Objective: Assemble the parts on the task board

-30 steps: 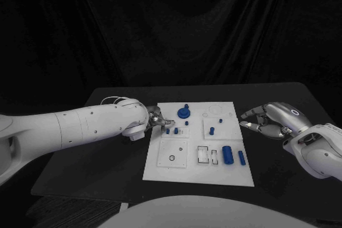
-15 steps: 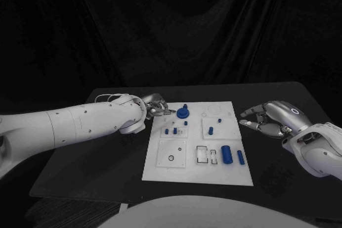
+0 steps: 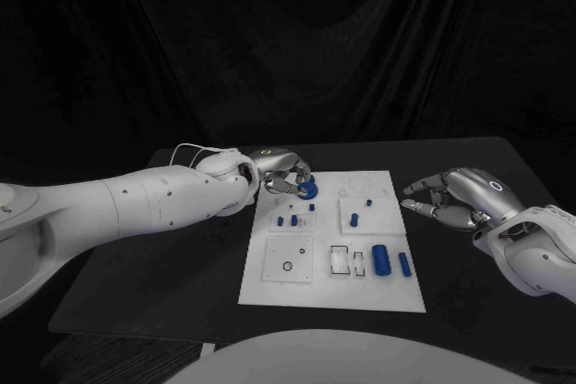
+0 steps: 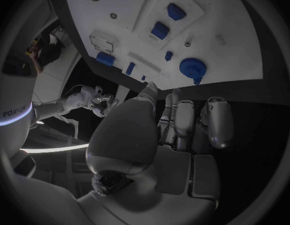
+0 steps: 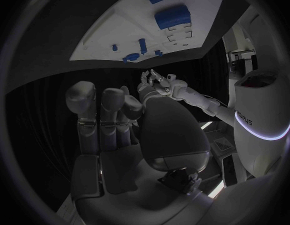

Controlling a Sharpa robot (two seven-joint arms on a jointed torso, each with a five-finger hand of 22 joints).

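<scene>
Left hand hangs over the far left corner of the board, its fingers curled down right beside the blue gear. From the head view the fingertips seem to meet the gear's near edge, but the left wrist view shows the gear lying on the board with the fingers short of it, so I cannot tell whether they touch; nothing is gripped, and the fingers are loosely apart.

Right hand hovers off the board's right edge, over the tabletop, palm turned toward the board, fingers bent but spread, holding nothing. In the right wrist view its fingers stand apart with the board's edge beyond them.

On the board, two small pegs stand in a block just below the gear, with another small peg between. A peg stands in the block to the right, a smaller one behind it. Near the board's near right part lie a thick cylinder and a thinner rod, side by side, next to some outlined slots. A ring mark sits on the near left square.
</scene>
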